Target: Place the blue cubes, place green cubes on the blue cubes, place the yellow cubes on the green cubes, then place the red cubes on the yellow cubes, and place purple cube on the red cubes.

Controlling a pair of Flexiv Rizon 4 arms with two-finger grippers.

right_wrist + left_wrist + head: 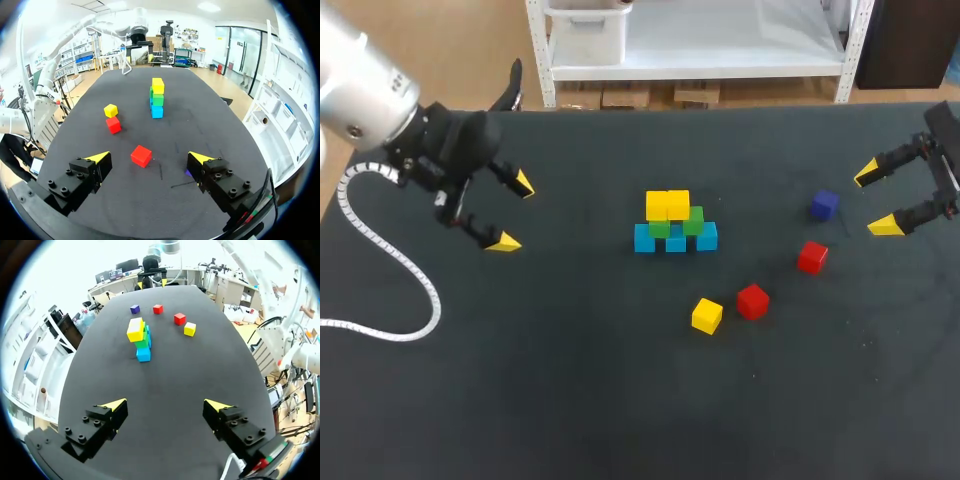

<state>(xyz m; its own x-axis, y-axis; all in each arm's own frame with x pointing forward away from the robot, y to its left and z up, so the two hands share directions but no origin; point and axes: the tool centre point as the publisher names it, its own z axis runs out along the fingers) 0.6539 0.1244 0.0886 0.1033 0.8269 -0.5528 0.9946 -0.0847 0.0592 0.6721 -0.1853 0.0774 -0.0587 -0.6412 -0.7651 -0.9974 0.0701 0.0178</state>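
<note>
- Left hand point(512, 212): fingers spread, holding nothing, over bare table point(570, 400).
- Right hand point(877, 199): fingers spread and empty, close to the table's side edge.
- The purple cube point(824, 205) lies just beside the right hand. The nearer red cube point(812, 257) sits just ahead of it, in line with the gap between its fingers.
- Stack point(675, 225): blue cubes point(675, 242) in a row, green cubes point(693, 220) on them, yellow cubes point(667, 205) on top. It stands roughly midway between the two hands.
- The loose yellow cube point(707, 315) and second red cube point(752, 301) lie near each other, beyond the nearer red one from the right hand.
- Handling, judged: the cubes appear rigid, light and smooth. Grip two opposite flat faces squarely; a corner hold would likely twist.
- Room: there is open table around each loose cube. The stack is tight, so a sideways brush could topple it, and placing from above looks safer.
</note>
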